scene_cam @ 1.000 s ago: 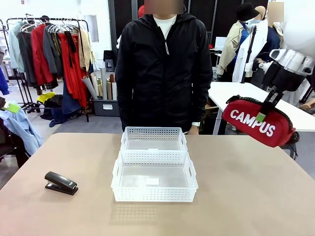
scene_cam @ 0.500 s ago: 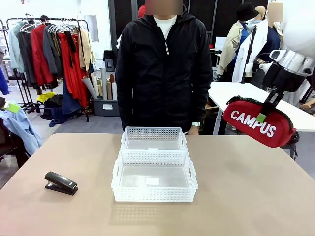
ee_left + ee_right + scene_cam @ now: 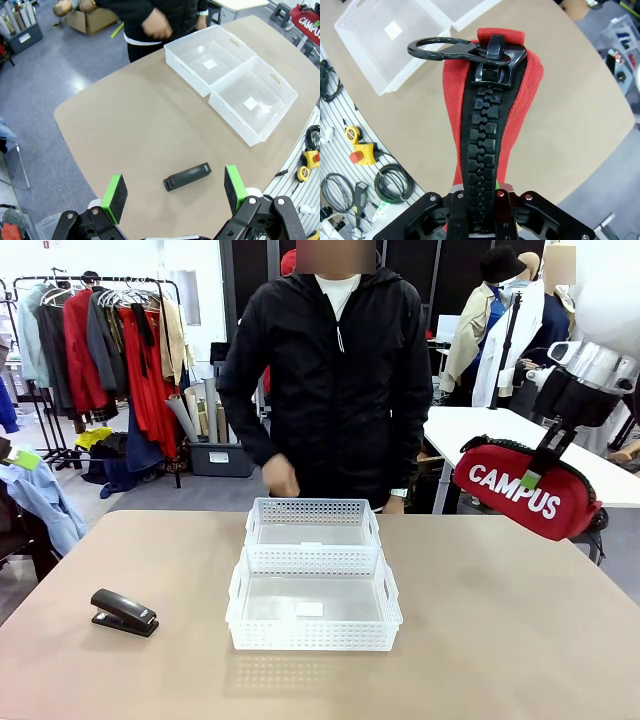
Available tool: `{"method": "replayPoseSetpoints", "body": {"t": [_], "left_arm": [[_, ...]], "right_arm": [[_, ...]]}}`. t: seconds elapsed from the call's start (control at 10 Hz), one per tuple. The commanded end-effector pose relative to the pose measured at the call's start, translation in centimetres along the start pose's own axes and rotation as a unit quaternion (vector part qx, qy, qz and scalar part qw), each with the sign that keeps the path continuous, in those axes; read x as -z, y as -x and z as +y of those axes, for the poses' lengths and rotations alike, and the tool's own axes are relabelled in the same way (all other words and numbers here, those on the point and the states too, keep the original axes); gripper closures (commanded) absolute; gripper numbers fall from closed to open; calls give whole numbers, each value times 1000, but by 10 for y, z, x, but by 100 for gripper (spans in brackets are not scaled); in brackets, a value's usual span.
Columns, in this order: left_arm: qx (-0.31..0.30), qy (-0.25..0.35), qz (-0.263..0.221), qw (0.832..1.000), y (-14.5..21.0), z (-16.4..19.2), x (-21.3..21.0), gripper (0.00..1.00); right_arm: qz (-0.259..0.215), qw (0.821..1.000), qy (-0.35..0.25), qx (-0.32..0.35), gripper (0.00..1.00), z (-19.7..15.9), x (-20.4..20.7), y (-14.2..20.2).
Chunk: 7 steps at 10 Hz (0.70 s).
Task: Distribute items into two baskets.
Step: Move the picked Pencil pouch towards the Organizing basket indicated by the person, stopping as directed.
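My right gripper [image 3: 545, 462] is shut on the red CAMPUS pouch [image 3: 526, 488], holding it high above the table's right edge. In the right wrist view the pouch [image 3: 485, 125] rises between the fingers, black zipper facing the camera. Two white baskets stand end to end mid-table, the near basket [image 3: 313, 613] and the far basket [image 3: 313, 526]. The black stapler [image 3: 124, 612] lies on the table at the near left. My left gripper [image 3: 173, 191] is open high above the stapler [image 3: 187, 176], its green pads on either side of it. The person's hand [image 3: 281, 478] hovers behind the far basket.
The person in a black jacket [image 3: 325, 380] stands at the far edge. Bare tabletop [image 3: 500, 640] spreads on both sides of the baskets. A clothes rack [image 3: 110, 350] stands behind at the left, a white table [image 3: 470, 430] behind at the right.
The person's arm has swung out and the hand has come up behind the far basket. The pouch and both grippers have stayed in place.
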<state>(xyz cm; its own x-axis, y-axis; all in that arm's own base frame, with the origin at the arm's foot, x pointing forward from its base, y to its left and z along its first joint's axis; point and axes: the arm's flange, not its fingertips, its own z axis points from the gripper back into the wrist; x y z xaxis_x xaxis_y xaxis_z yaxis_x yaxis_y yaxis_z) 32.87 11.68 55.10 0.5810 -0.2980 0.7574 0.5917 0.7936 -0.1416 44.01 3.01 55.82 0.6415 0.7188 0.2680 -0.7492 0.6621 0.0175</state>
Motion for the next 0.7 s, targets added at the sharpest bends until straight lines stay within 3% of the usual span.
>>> {"method": "replayPoseSetpoints", "body": {"t": [0.0, 0.6], "left_arm": [[5, 8, -7, 1000, 0, 1, 0, 0], [5, 8, -7, 1000, 0, 1, 0, 0]], "right_arm": [[-3, 1000, -2, 2, 100, 1, -1, -2], [-3, 1000, -2, 2, 100, 1, -1, -2]]}}
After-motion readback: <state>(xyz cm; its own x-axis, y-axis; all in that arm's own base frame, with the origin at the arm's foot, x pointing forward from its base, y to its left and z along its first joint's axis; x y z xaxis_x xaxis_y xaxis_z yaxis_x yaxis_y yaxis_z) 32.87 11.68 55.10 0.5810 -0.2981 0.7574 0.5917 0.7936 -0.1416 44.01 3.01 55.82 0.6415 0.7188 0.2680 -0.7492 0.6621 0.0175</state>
